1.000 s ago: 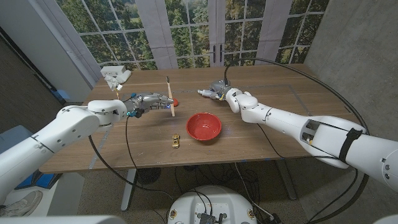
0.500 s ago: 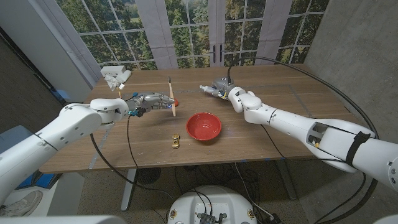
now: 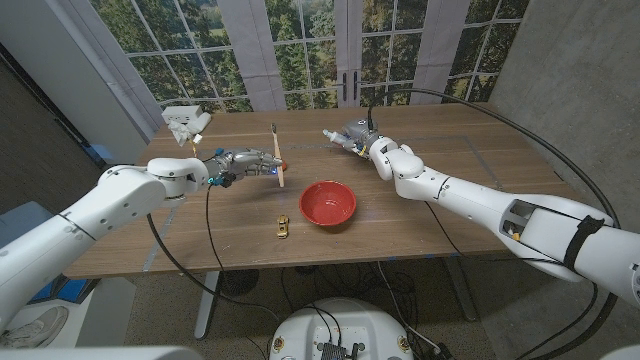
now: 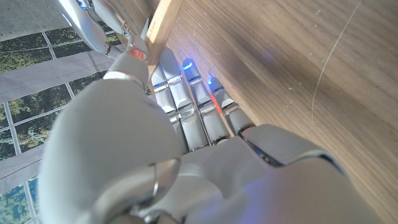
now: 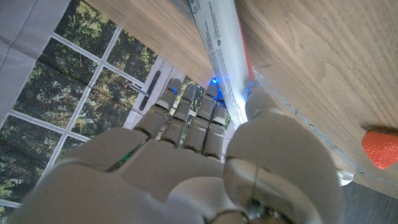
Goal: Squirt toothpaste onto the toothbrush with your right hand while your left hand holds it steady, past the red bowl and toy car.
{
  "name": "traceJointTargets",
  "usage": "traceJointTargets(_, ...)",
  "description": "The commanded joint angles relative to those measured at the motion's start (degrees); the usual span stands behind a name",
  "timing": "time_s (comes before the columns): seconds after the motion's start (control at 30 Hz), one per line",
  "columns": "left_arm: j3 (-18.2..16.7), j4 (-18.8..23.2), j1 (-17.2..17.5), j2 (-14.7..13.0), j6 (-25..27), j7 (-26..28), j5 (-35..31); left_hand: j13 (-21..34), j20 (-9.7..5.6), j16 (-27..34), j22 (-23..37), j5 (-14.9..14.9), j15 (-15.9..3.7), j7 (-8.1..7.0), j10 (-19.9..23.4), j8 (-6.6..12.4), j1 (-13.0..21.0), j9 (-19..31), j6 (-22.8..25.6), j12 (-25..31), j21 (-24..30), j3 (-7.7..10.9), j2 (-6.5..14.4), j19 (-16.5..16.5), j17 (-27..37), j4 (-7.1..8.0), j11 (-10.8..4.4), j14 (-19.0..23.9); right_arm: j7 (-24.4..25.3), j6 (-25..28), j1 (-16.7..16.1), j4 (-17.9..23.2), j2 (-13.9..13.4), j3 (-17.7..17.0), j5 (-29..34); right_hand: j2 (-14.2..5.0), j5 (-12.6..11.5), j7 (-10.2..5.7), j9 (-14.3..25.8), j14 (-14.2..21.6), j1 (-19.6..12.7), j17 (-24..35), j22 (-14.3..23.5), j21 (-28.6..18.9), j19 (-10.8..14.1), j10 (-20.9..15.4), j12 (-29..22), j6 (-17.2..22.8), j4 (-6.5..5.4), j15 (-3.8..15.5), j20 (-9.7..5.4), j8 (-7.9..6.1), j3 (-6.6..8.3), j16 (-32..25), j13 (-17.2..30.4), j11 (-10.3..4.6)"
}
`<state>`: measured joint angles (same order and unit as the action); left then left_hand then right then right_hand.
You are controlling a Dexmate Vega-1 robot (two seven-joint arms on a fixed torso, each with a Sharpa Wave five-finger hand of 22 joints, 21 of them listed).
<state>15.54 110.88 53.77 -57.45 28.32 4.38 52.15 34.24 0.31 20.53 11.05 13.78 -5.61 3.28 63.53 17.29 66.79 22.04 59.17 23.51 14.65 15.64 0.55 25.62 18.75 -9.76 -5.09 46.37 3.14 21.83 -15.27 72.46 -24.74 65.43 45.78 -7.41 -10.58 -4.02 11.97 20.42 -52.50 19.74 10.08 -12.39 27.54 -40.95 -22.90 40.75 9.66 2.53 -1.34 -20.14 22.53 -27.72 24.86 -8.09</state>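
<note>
Step in hand: we close tube on brush. Left hand [image 3: 243, 162] grips the wooden toothbrush [image 3: 276, 154], just left of red bowl [image 3: 328, 203] and behind toy car [image 3: 282, 227]. Right hand [image 3: 356, 139] grips the toothpaste tube [image 3: 333, 137], still apart. Next, we judge: nozzle to bristles.

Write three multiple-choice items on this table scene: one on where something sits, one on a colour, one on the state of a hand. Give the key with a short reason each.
1. Where is the small yellow toy car?
A. inside the bowl
B. on the wooden table, just left of the bowl
C. in the right hand

2. What colour is the round bowl?
A. red
B. blue
C. white

3. What is the left hand doing?
A. lying open with nothing in it
B. holding the wooden-handled toothbrush
C. holding the bowl

Key: B, the car sits on bare wood beside the bowl; A, the bowl is plainly red; B, the handle runs through the left hand's fingers while the right hand grips the white toothpaste tube.
</note>
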Motion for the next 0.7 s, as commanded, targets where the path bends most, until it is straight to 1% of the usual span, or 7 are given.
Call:
traceJointTargets(0.03, 0.55, -0.97, -0.48, 0.48, -0.47, -0.71, -0.36, 0.24, 0.33, -0.1, 0.15, 0.33, -8.06, -0.01, 3.81, -0.02, 6.96, 0.26, 0.54, 0.01, 0.54, -0.04, 6.63, 0.13, 0.14, -0.08, -3.63, 0.56, 0.49, 2.23, -0.68, 3.09, -1.11, -0.34, 4.98, -0.17, -0.37, 0.02, 0.35, 0.82, -0.68, 0.58, 0.27, -0.38, 0.65, -0.98, -0.53, 1.05, -0.07, 7.76, 0.06, -0.64, -0.52, -0.85, 0.75, -0.1)
traceJointTargets(0.17, 0.77, -1.45, -0.78, 0.68, -0.69, -1.13, -0.52, 0.16, 0.3, -0.15, 0.15, 0.36, -8.07, 0.06, 3.91, -0.05, 6.96, 0.29, 0.59, -0.04, 0.55, -0.04, 6.64, 0.14, 0.12, -0.09, -3.5, 0.57, 0.5, 3.73, -0.76, 3.87, -1.14, -0.12, 7.35, -0.12, -0.36, 0.02, 0.4, 0.87, -0.77, 0.8, 0.28, -0.41, 0.73, -1.09, -0.62, 1.18, -0.13, 7.91, 0.05, -0.75, -0.74, -1.14, 1.05, -0.17)
traceJointTargets(0.27, 1.04, -1.9, -1.11, 0.87, -0.82, -1.45, -0.73, 0.19, 0.33, -0.16, 0.15, 0.37, -8.08, 0.1, 3.85, -0.08, 7.0, 0.31, 0.57, -0.08, 0.55, -0.02, 6.66, 0.13, 0.14, -0.1, -3.5, 0.58, 0.26, 4.64, -0.83, 4.56, -1.25, -0.02, 8.94, -0.11, -0.35, -0.13, 0.59, 1.38, -0.89, 1.14, 0.29, -0.38, 0.68, -1.82, -1.02, 1.63, -0.23, 8.14, 0.08, -1.07, -1.05, -1.71, 1.49, -0.41)
traceJointTargets(0.43, 1.36, -2.55, -1.52, 1.14, -1.19, -2.06, -1.05, 0.21, 0.31, -0.18, 0.15, 0.39, -8.07, 0.13, 3.89, -0.14, 7.01, 0.33, 0.59, -0.1, 0.56, -0.05, 6.67, 0.11, 0.14, -0.1, -3.42, 0.6, 0.55, 5.18, -1.44, 5.57, -1.29, -1.13, 9.27, -0.1, -0.33, -0.16, 0.84, 1.48, -0.85, 1.48, 0.31, -0.4, 0.77, -2.05, -1.25, 1.67, -0.39, 8.18, 0.01, -1.27, -1.41, -2.09, 1.91, -0.47)
traceJointTargets(0.5, 1.45, -2.77, -1.7, 1.21, -1.25, -2.24, -1.15, 0.26, 0.33, -0.22, 0.15, 0.4, -8.04, 0.11, 3.88, -0.15, 7.0, 0.37, 0.57, -0.1, 0.56, -0.06, 6.66, 0.1, 0.13, -0.1, -3.49, 0.56, 0.77, 5.64, -1.63, 5.83, -1.28, -1.35, 9.74, -0.11, -0.35, -0.1, 1.11, 1.42, -1.02, 1.86, 0.33, -0.44, 0.87, -3.47, -2.05, 1.7, -0.43, 8.24, 0.03, -1.5, -1.74, -2.42, 2.46, -0.45)
traceJointTargets(0.7, 1.88, -3.52, -2.49, 1.47, -1.32, -2.93, -1.54, 0.19, 0.34, -0.23, 0.15, 0.42, -8.03, 0.08, 3.87, -0.25, 6.94, 0.39, 0.57, -0.22, 0.58, -0.08, 6.69, 0.1, 0.16, -0.06, -3.41, 0.62, -0.17, 7.53, -1.65, 6.68, -1.5, -1.04, 12.56, -0.16, -0.37, -0.06, 1.31, 1.43, -1.14, 2.3, 0.36, -0.49, 1.02, -3.6, -2.39, 1.95, -0.5, 8.49, -0.02, -1.79, -2.12, -2.79, 3.06, -0.57)
